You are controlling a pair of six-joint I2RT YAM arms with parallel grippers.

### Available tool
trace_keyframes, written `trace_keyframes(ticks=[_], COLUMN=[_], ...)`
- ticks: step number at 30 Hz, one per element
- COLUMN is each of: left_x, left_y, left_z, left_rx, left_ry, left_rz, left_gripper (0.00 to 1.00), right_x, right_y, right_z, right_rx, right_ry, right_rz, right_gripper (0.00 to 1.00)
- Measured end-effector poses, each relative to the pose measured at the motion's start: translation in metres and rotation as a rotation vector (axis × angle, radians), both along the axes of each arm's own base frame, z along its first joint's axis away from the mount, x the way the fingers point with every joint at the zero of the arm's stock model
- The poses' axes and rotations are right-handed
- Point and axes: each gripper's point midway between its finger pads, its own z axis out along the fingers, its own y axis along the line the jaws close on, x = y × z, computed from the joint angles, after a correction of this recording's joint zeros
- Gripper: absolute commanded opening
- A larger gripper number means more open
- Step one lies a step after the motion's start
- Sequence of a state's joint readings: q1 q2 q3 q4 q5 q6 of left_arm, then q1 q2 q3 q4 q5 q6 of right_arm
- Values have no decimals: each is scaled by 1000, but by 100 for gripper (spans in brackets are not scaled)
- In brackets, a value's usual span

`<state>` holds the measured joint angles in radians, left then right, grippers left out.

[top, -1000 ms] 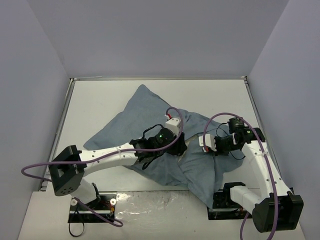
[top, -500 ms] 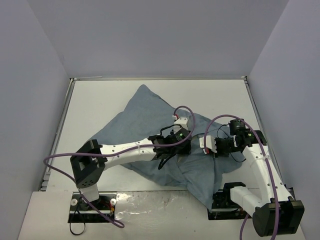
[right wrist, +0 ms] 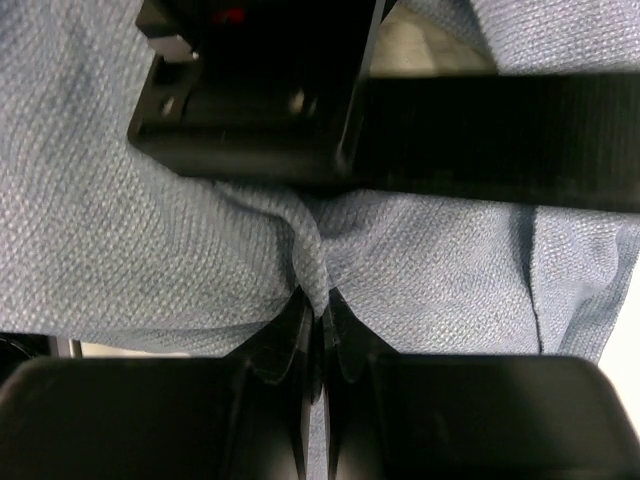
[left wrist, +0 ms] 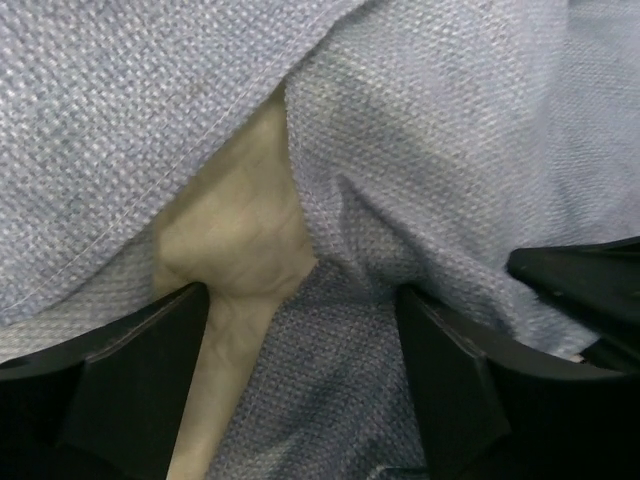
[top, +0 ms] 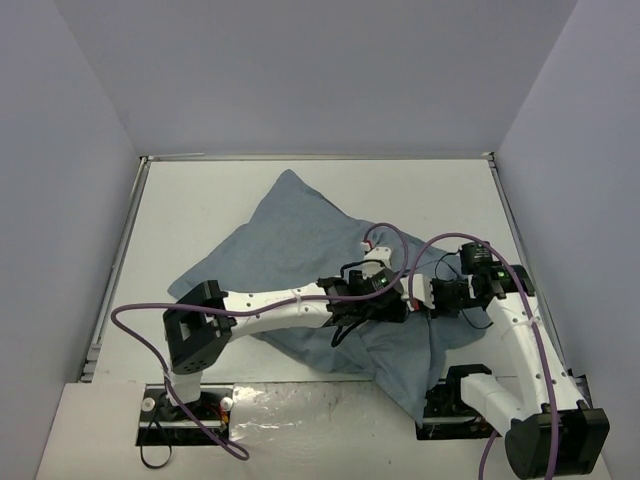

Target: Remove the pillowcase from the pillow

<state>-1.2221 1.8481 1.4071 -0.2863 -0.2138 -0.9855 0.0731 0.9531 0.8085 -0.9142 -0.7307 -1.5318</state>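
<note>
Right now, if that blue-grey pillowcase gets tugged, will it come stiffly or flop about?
Probably floppy: the pillowcase lies in soft creases and bunches into a thin fold where the right gripper pinches it. Its coarse weave looks grippy rather than slippery. It may drag on the pillow showing at its opening.

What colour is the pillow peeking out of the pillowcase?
Cream-white; the pillow shows best in the left wrist view.

— Home, workshop or lab?
— A robot lab cell: a white table (top: pixel 200 200) boxed in by plain grey walls (top: pixel 300 70), two white arms (top: pixel 280 303) bolted at its near edge, purple cables (top: pixel 440 239) trailing.
</note>
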Motion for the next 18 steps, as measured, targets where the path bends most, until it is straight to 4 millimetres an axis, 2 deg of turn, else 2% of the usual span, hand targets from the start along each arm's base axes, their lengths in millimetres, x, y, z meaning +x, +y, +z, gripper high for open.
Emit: trace_keyframes(ticks=[5, 11, 15, 16, 17, 18], left_x=[-1, 1, 6, 8, 9, 11], left_y=[-11, -17, -23, -25, -25, -25], left_z=[1, -7, -12, -12, -14, -17], left_rx=[-17, -25, -56, -69, -81, -86], left_ry=[16, 32, 35, 34, 38, 39], left_rz=[-11, -9, 5, 8, 16, 19], left_gripper=[76, 63, 45, 31, 24, 9], right_x=[-1, -3, -3, -3, -4, -5], right_y=[-4, -11, -18, -19, -21, -22], right_z=[-3, -10, -11, -11, -11, -12], right_rx=[-14, -40, -74, -80, -87, -93], right_ry=[6, 21, 14, 10, 7, 5], right_rz=[-17, -46, -74, -77, -80, -82], right_gripper=[0, 0, 0, 0, 0, 0])
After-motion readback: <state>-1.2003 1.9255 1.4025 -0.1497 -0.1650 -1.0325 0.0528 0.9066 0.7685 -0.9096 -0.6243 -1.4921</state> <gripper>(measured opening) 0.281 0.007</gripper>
